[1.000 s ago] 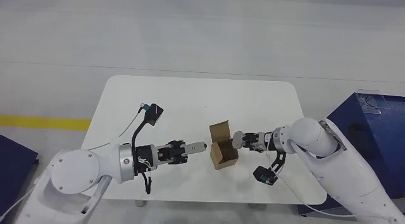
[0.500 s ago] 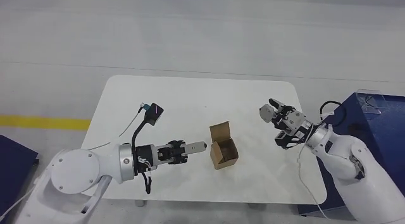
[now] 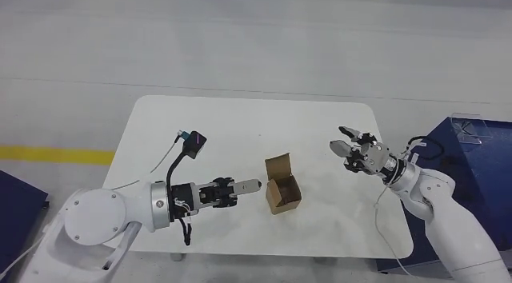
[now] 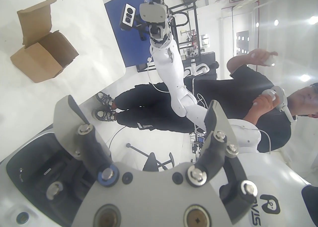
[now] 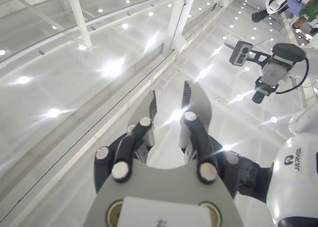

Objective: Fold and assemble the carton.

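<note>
Brown cardboard carton (image 3: 282, 187), location?
— On the round-cornered white table (image 3: 208, 123), top open, lid flap upright.
Grippers?
— Left gripper (image 4: 140, 101): fingers spread, empty, high above and to the left of the carton. Right gripper (image 3: 342, 140): fingers parted, empty, well apart on the opposite side.

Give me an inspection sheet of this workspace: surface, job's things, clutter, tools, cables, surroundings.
surface: white table with rounded corners.
job's things: carton upright on the table, lid flap standing open, untouched.
clutter: nothing seen.
tools: left tool open, pointing at the carton but apart from it; right tool open, raised, farther off.
cables: black cable loops off the left arm; white cable hangs under the right arm.
surroundings: blue cabinet beside the table; yellow floor line.
</note>
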`<action>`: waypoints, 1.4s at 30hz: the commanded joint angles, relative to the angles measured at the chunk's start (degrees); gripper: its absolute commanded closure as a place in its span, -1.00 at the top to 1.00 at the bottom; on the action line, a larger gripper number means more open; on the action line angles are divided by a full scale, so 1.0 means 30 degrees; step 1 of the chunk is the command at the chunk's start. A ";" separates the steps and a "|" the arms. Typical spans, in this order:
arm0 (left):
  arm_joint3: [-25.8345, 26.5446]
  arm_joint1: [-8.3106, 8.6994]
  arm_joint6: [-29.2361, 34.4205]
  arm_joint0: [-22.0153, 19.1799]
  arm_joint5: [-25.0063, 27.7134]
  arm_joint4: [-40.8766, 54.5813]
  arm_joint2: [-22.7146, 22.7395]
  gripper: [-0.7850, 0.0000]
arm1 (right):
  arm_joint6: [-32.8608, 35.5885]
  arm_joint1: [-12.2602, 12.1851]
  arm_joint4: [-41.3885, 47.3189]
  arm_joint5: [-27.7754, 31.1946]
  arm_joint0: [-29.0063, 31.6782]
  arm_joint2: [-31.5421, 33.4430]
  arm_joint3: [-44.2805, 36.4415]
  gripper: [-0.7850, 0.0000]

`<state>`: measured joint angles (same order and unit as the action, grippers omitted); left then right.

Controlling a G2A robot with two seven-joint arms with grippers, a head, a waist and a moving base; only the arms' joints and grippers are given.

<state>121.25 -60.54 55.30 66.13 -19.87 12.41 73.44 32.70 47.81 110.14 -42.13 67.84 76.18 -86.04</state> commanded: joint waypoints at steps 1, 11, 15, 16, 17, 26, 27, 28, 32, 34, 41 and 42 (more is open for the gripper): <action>0.0000 0.0000 0.0000 0.0000 0.0000 0.0000 0.0000 1.00 | 0.0012 0.0000 -0.0002 -0.0005 0.0000 -0.0001 0.0001 0.17; -0.1193 -0.0091 -0.0193 -0.1687 -0.4636 -0.4529 -0.3356 1.00 | -0.0044 -0.0673 -1.0225 0.0476 -0.0756 0.1286 -0.1388 1.00; -0.3073 -0.0666 -0.0668 -0.4437 -0.8124 -0.7634 -0.7432 1.00 | 0.1445 -0.1416 -1.8889 0.0276 -0.0955 0.1491 -0.2766 1.00; -0.3608 -0.0887 -0.0694 -0.5139 -0.8812 -0.7941 -0.8352 1.00 | 0.2110 -0.1545 -2.0014 0.0305 -0.1029 0.1534 -0.2785 1.00; -0.4241 -0.1121 -0.0780 -0.5774 -0.9569 -0.8088 -0.9136 1.00 | 0.2669 -0.1684 -2.1377 0.0339 -0.1145 0.1490 -0.2873 1.00; -0.9528 -0.2837 -0.2102 -0.9999 -1.1810 -0.7282 -1.3805 1.00 | 0.2873 -0.1934 -2.5741 0.2812 -0.1590 0.1199 -0.2878 1.00; -0.9910 -0.2984 -0.2114 -1.0387 -1.1821 -0.7015 -1.4210 1.00 | 0.2873 -0.1934 -2.5741 0.2812 -0.1590 0.1199 -0.2878 1.00; -1.0293 -0.3127 -0.2041 -1.0737 -1.1748 -0.6765 -1.4659 1.00 | 0.2873 -0.1934 -2.5741 0.2812 -0.1590 0.1199 -0.2878 1.00; -1.1871 -0.3681 -0.2193 -1.2038 -1.1900 -0.6098 -1.6165 1.00 | 0.2567 -0.2040 -2.9259 0.3745 -0.1152 0.0192 -0.3716 1.00; -1.2589 -0.3949 -0.2252 -1.2546 -1.1959 -0.5642 -1.6699 1.00 | 0.3277 -0.2175 -3.2040 0.4048 -0.1076 -0.0672 -0.4480 1.00; -1.3870 -0.4711 -0.2581 -1.3739 -1.2286 -0.4775 -1.8007 1.00 | 0.7569 -0.2388 -3.7509 0.4775 -0.2276 -0.2933 -0.4650 1.00; -1.4052 -0.4788 -0.2627 -1.3837 -1.2333 -0.4655 -1.8101 1.00 | 0.8305 -0.2345 -3.7598 0.4869 -0.2590 -0.3272 -0.4504 1.00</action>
<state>79.69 -74.67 47.56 24.94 -56.73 -1.95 19.43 54.82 40.65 -2.37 -27.81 61.05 67.45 -100.00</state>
